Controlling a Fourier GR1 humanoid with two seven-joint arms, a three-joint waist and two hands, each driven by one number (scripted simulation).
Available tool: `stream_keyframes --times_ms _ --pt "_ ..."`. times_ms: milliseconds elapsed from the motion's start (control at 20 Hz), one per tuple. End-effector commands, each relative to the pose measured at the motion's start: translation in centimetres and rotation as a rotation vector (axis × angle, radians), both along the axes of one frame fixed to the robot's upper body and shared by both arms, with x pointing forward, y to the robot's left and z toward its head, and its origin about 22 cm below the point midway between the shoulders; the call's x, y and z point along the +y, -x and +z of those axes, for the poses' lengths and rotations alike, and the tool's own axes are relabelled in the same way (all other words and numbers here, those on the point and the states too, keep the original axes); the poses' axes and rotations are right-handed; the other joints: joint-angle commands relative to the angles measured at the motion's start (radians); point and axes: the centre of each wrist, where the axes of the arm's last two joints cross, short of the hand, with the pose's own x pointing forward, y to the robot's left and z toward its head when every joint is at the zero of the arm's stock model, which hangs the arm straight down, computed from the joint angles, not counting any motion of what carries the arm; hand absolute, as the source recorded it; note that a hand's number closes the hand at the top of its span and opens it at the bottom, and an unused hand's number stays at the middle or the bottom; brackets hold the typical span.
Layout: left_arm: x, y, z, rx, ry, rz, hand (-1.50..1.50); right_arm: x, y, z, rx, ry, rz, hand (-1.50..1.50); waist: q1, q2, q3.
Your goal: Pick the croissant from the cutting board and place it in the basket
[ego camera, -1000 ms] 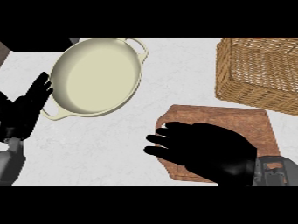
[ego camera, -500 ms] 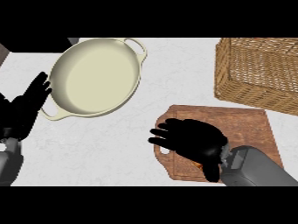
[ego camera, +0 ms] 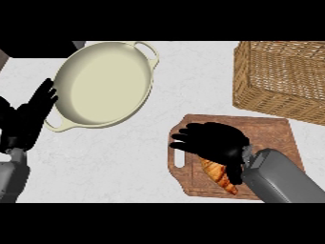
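Far left, the left robot hand (ego camera: 18, 120) is just parked near the edge, open with its fingers pointing up, its fingertips right beside the rim of the cream dish (ego camera: 103, 83). That's a big oval dish with a little handle at each end, nothing in it, sitting on the pale surface (ego camera: 116, 164).

Right of centre is the wooden cutting board (ego camera: 281, 131), and the right robot hand (ego camera: 210, 140) is palm down over its left half, fingers spread and relaxed, pointing toward the board's handle end. It doesn't look curled around anything, so I'd call it open.

The croissant (ego camera: 219, 176) is on the board, poking out from under the heel of that hand, next to the grey forearm. Can't tell if the palm is actually touching it.

The wicker basket (ego camera: 291, 83) sits up in the top right corner, just past the board's far edge, with nothing visible inside.
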Motion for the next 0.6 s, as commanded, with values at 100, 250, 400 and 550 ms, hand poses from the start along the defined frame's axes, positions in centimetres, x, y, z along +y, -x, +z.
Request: stream_keyframes --times_ms 100,250,400,550 --pt "-0.1 1.9 -0.1 0.002 0.008 0.002 0.00 -2.1 0.3 0.5 0.068 -0.029 0.014 -1.50 0.000 -0.002 0.000" --pt "-1.4 0.0 -1.0 0.000 -0.014 0.017 0.00 -3.0 1.1 -1.6 0.063 -0.016 0.039 -1.50 -0.005 0.000 0.000" --pt "-0.8 1.9 -0.5 0.009 0.008 -0.025 0.00 -1.3 0.5 -0.9 0.076 -0.026 0.067 -1.50 0.002 -0.001 0.000" --pt "-0.9 -1.5 0.5 -0.009 -0.012 0.009 0.00 -2.0 3.0 -1.3 0.031 -0.010 0.063 -1.50 -0.008 -0.001 0.000"
